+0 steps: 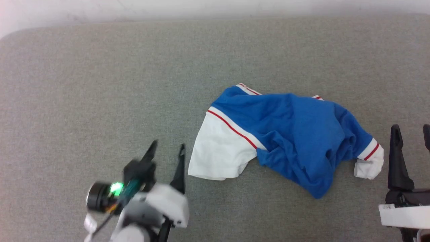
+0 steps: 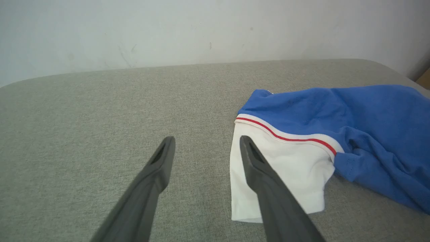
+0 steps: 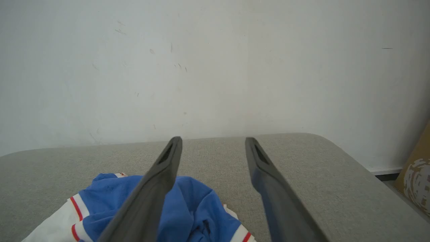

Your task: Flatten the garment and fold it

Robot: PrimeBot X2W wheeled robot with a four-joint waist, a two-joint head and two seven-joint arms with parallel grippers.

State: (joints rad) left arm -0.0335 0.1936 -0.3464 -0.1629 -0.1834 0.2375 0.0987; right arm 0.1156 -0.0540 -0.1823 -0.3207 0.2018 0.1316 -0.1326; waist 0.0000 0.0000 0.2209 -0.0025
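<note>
Garment (image 1: 295, 134) on the table (image 1: 100, 84), right of the middle, left gripper (image 1: 168, 145) near its left side, right gripper (image 1: 411, 127) near its right side, wall (image 1: 215, 6) behind.

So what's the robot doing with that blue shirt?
The robot is about to tidy it. A blue T-shirt with white sleeves and red stripes lies crumpled on a grey cloth-covered surface. Nothing is holding it. The left gripper is open beside the big white sleeve, and the right gripper is open on the shirt's other side. The shirt is not flattened or folded yet.
</note>
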